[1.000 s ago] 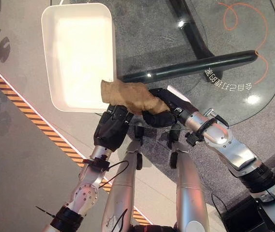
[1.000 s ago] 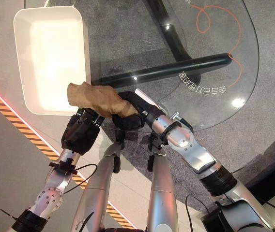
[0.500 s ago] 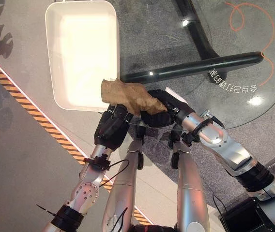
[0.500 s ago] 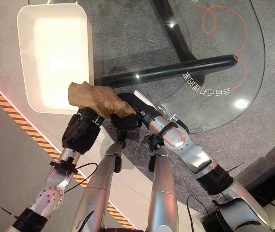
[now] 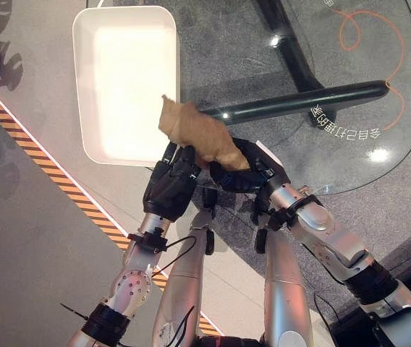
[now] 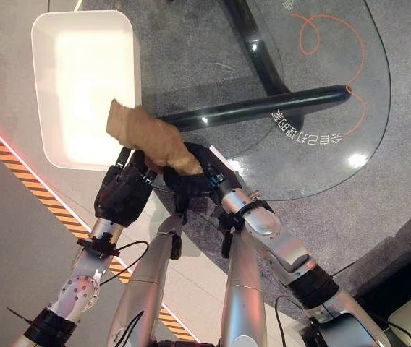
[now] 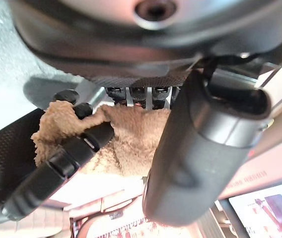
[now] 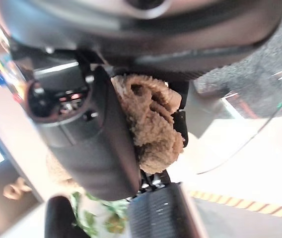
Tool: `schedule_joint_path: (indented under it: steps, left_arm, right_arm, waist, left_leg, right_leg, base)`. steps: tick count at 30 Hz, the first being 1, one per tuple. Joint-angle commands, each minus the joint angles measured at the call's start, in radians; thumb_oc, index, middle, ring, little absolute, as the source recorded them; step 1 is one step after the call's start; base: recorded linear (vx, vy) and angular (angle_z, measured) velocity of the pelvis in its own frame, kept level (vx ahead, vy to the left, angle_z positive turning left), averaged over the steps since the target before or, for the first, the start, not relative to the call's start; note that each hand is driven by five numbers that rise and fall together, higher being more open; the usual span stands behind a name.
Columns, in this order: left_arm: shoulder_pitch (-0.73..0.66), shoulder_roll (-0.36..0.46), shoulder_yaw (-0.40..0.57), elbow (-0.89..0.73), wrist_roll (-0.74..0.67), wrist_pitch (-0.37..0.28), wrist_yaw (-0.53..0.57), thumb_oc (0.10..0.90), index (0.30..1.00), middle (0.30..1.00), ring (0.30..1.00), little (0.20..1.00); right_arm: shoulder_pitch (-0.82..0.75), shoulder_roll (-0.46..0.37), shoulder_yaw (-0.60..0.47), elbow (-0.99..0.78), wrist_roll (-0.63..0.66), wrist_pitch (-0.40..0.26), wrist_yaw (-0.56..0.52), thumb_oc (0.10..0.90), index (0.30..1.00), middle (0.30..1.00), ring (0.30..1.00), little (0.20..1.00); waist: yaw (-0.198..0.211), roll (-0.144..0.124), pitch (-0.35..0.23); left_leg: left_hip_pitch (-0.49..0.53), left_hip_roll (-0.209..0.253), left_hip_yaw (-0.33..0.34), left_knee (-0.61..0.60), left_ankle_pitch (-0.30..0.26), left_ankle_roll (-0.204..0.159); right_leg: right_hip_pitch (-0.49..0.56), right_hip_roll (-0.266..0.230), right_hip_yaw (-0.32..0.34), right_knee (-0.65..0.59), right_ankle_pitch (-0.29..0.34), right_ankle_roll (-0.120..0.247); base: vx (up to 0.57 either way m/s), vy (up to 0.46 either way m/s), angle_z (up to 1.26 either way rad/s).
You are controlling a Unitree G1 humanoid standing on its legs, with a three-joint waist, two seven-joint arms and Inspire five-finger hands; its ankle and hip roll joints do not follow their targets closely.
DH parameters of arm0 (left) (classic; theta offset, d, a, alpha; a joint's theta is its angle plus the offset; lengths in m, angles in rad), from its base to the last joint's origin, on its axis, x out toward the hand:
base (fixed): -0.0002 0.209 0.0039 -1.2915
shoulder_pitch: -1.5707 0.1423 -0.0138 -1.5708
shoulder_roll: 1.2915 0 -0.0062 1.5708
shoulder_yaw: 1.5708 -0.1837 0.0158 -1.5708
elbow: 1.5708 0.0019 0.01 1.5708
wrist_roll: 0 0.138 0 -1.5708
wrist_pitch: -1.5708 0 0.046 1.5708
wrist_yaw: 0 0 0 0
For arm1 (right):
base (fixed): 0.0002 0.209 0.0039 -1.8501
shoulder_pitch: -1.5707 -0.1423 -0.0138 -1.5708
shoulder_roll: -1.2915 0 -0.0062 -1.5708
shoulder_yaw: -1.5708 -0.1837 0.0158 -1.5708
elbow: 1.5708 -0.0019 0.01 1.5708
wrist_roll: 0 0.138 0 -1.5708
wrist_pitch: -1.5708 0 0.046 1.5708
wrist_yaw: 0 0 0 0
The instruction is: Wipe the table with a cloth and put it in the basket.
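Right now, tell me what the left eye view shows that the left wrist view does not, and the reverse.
Left eye view alone: the white basket on the glass table, and the brown cloth raised by the basket's near corner, the left hand and right hand meeting under it. Left wrist view alone: the right hand's fingers curled into the cloth's fuzzy pile. Shared: the cloth gripped by the right hand.

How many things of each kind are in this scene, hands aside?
Cloth: 1
Basket: 1
Table: 1
Total: 3
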Motion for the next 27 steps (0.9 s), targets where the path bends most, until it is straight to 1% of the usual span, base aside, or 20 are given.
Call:
schedule_joint_path:
  steps: [1,9,12,19,23,27]
  left_arm:
    - [0.022,-0.025,0.035,-0.171,0.056,-0.040,-0.090,0.800,0.900,0.900,0.900,0.900]
    - [0.026,-0.035,0.049,-0.188,0.076,-0.032,-0.082,0.800,0.900,0.900,0.900,0.900]
    - [0.027,-0.035,0.053,-0.190,0.079,-0.028,-0.085,0.800,0.900,0.900,0.900,0.900]
    - [0.014,-0.026,0.051,-0.193,0.077,-0.033,-0.086,0.800,0.900,0.900,0.900,0.900]
    - [0.005,-0.022,0.045,-0.195,0.079,-0.036,-0.075,0.800,0.900,0.900,0.900,0.900]
    - [-0.003,-0.009,0.045,-0.188,0.066,-0.042,-0.078,0.800,0.900,0.900,0.900,0.900]
  right_arm:
    - [-0.031,0.063,-0.066,-0.247,0.077,-0.198,0.089,0.100,0.300,0.300,0.300,0.200]
    - [-0.003,0.072,-0.086,-0.251,0.084,-0.223,0.109,0.100,0.300,0.300,0.300,0.200]
    - [0.001,0.073,-0.090,-0.252,0.084,-0.217,0.125,0.100,0.300,0.300,0.300,0.200]
    - [-0.019,0.053,-0.055,-0.259,0.034,-0.148,0.191,0.100,0.300,0.300,0.300,0.200]
    - [-0.032,0.041,-0.032,-0.260,-0.002,-0.122,0.227,0.100,0.300,0.300,0.300,0.200]
    - [-0.056,0.009,0.009,-0.259,-0.111,-0.049,0.296,0.100,0.300,0.300,0.300,0.200]
  waist:
    - [-0.007,0.018,-0.027]
    - [-0.011,0.015,-0.027]
    - [-0.010,0.015,-0.027]
    - [-0.007,0.012,-0.027]
    - [-0.005,0.010,-0.027]
    - [-0.001,0.007,-0.027]
  left_leg:
    - [0.023,-0.066,0.015,0.017,-0.075,0.047]
    - [0.020,-0.063,0.018,0.007,-0.069,0.045]
    - [0.021,-0.065,0.015,0.003,-0.066,0.044]
    - [0.021,-0.068,0.010,-0.005,-0.058,0.042]
    - [0.017,-0.067,0.009,-0.003,-0.057,0.040]
    - [0.017,-0.070,0.004,-0.008,-0.054,0.038]
  right_leg:
    - [0.008,0.074,-0.009,-0.100,0.068,0.014]
    - [0.006,0.075,-0.008,-0.111,0.072,0.014]
    - [0.009,0.076,-0.008,-0.114,0.072,0.014]
    - [0.011,0.077,-0.005,-0.124,0.078,0.016]
    - [0.009,0.076,-0.006,-0.124,0.079,0.017]
    - [0.012,0.075,-0.009,-0.132,0.080,0.017]
  base:
    - [-0.01,-0.003,-0.03]
    - [0.00,0.000,0.00]
    - [0.00,0.000,0.00]
    - [0.00,0.000,0.00]
    - [0.00,0.000,0.00]
    - [0.00,0.000,0.00]
